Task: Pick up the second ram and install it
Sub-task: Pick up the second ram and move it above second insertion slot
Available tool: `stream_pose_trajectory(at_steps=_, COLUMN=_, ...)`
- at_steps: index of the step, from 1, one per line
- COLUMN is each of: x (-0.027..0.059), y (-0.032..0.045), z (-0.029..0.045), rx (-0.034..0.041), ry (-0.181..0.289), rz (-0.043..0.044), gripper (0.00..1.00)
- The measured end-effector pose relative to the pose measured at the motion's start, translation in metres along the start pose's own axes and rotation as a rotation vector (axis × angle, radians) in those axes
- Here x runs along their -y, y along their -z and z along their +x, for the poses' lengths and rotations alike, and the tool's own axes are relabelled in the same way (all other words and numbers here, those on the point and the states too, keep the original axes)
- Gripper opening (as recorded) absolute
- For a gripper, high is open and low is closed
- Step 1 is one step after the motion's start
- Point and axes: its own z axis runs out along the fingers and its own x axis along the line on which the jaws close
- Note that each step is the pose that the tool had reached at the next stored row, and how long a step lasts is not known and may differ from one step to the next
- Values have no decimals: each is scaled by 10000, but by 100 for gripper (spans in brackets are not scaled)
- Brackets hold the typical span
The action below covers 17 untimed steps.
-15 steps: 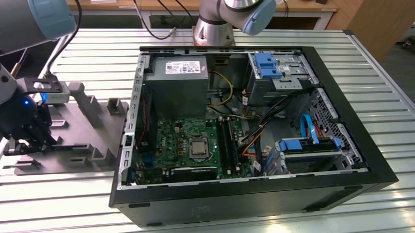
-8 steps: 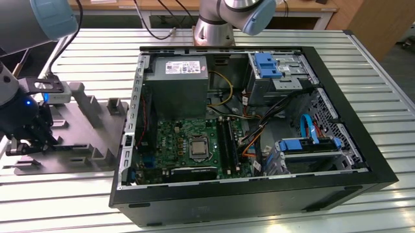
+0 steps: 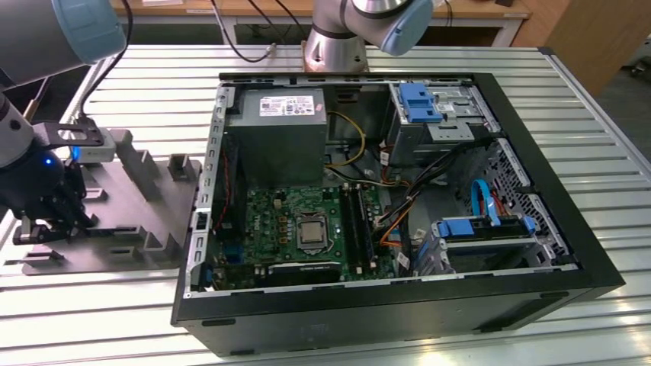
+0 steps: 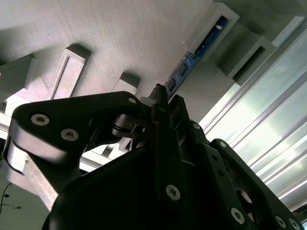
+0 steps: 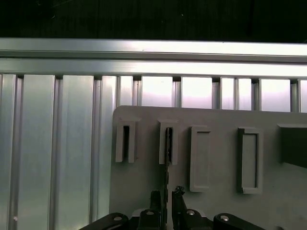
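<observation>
The end effector (image 5: 166, 195) hangs over the grey fixture plate (image 5: 216, 120), which lies near the tabletop's (image 3: 152, 76) edge on the exterior view's left, beside the open computer case (image 3: 407, 313). Its fingers (image 5: 178, 192) are narrowly apart, straddling the second ram (image 4: 186, 66), which stands on edge in a fixture slot.
</observation>
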Motion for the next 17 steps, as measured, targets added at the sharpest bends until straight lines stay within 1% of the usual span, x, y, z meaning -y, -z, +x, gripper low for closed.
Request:
stream_pose_trajectory(at_steps=8, x=2, y=0, z=0, rx=0, ry=1, rz=0, gripper=22)
stream_pose_trajectory(at_steps=9, x=2, y=0, z=0, rx=0, ry=1, rz=0, gripper=15)
stream_pose_trajectory(at_steps=14, x=3, y=1, z=0, rx=-1, ry=1, rz=-1, gripper=15)
stream_pose_trajectory(at_steps=16, x=3, y=0, z=0, rx=0, ry=1, rz=0, gripper=11)
stream_pose_trajectory(at_steps=17, x=3, y=0, z=0, rx=0, ry=1, rz=0, gripper=11)
